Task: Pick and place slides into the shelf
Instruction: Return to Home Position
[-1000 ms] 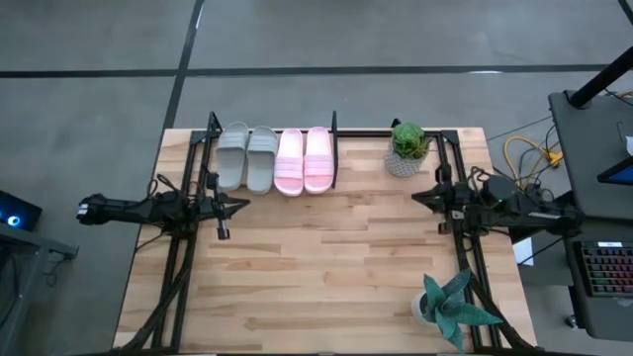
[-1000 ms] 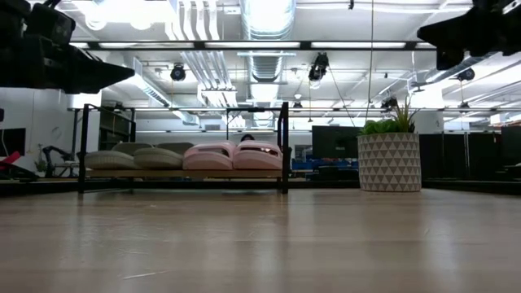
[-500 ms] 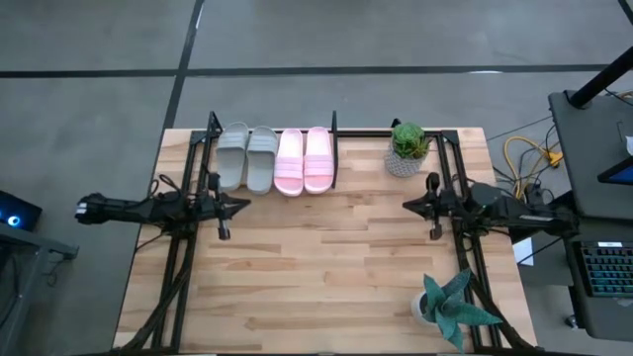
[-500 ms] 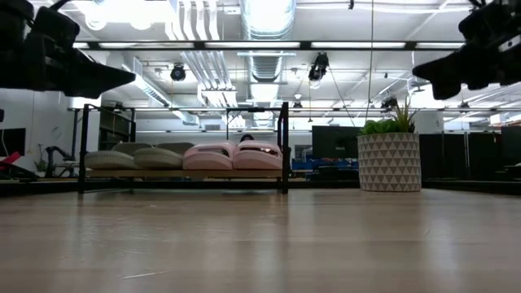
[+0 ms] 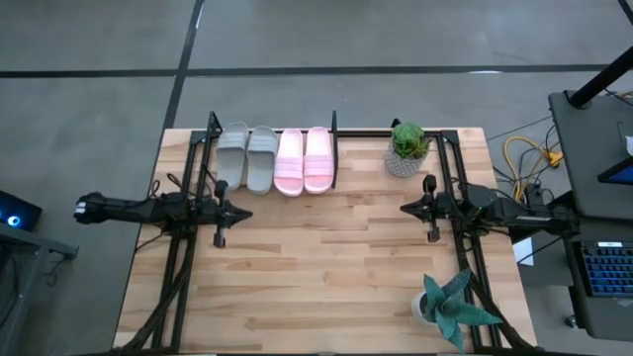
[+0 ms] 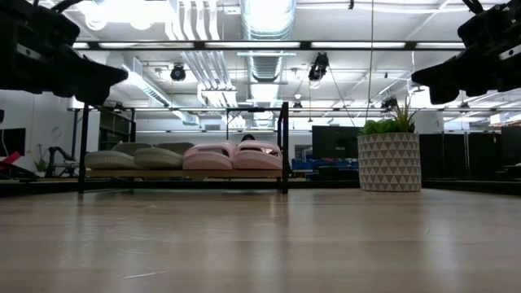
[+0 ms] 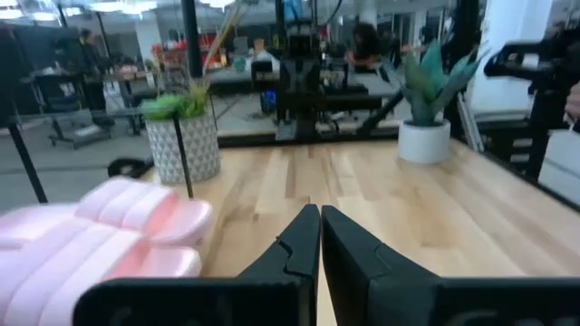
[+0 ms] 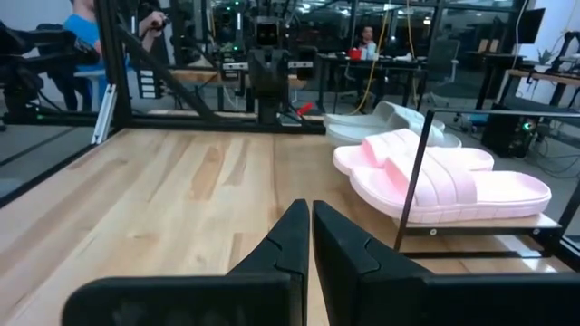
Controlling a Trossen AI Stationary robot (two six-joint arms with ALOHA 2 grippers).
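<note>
All the slides lie side by side, soles down, on the shelf at the table's far edge. The two grey-green ones are on the left and the two pale pink ones on the right. In the low view they rest on the shelf's light-wood board. My left gripper is shut and empty. It hovers level above the table's left side, just near of the shelf. My right gripper is also shut and empty. It hovers level above the right side, pointing toward the table's middle.
A green plant in a triangle-patterned pot stands to the right of the shelf. A spiky plant in a white pot stands at the near right. Bare wooden tabletop lies between the arms. People sit in the room beyond.
My right gripper has come down and moved a little toward the table's left, staying shut and level. My left gripper has moved a little toward the table's near side and turned to point somewhat more that way. The slides have not moved.
</note>
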